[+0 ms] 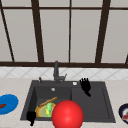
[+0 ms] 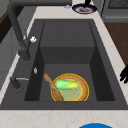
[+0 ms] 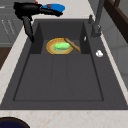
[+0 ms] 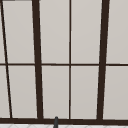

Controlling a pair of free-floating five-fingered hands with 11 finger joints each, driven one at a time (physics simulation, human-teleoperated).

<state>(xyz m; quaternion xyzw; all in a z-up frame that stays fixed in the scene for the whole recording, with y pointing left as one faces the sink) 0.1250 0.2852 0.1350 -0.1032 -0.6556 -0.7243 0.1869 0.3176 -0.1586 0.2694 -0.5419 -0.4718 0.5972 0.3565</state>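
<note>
Where front shows red ball (image 1: 67,114), sides none

Hand: a black hand (image 3: 26,10) hangs over the sink's far left corner, fingers stretched toward the blue plate (image 3: 53,7), which left or right cannot be told
Sink: dark sink (image 3: 60,75), deep basin at the far end, flat drainer nearer
Bowl: yellow bowl (image 3: 51,48) on the basin floor, holding a green corn cob (image 3: 62,45)
Spoon: wooden spoon (image 3: 72,44) leaning on the bowl's right rim
Faucet: faucet (image 3: 96,18) on the right edge
Near left corner: dark plate (image 3: 11,123) on the counter
</note>
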